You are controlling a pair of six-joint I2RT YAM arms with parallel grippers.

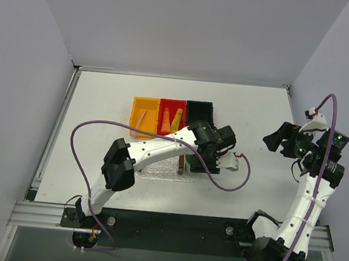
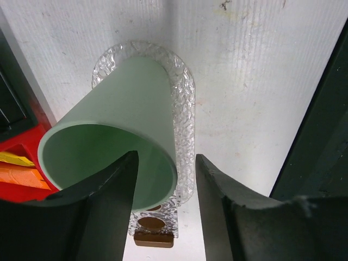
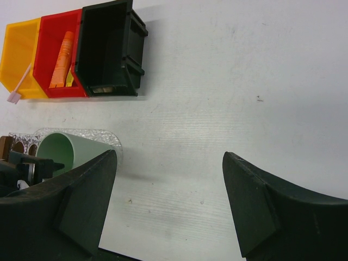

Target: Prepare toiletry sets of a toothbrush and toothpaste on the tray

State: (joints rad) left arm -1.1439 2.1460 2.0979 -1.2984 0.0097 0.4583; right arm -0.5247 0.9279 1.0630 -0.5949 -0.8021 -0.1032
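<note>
**Cup on the tray, brush and paste in the bins**

The clear oval tray (image 2: 186, 103) lies near the middle of the table (image 1: 255, 113), a little toward the near edge. A pale green cup (image 2: 125, 103) stands upright on it, its mouth toward the left wrist camera. The left gripper (image 2: 166, 157) is released. Its 2 fingers straddle the cup's rim, 1 inside the mouth and 1 outside, with a gap showing on each side of the wall.

3 bins stand in a row just beyond the tray, toward the far edge. The toothbrush (image 3: 23, 81) leans in the orange bin (image 1: 144, 117). The orange tube (image 3: 62, 57) and the yellow tube (image 1: 177, 118) lie side by side in the red bin (image 1: 172, 117). The black bin (image 1: 200, 114) touches the red bin.

The right gripper (image 1: 277, 139) hangs above the right edge of the table, spread wide and holding nothing.
</note>
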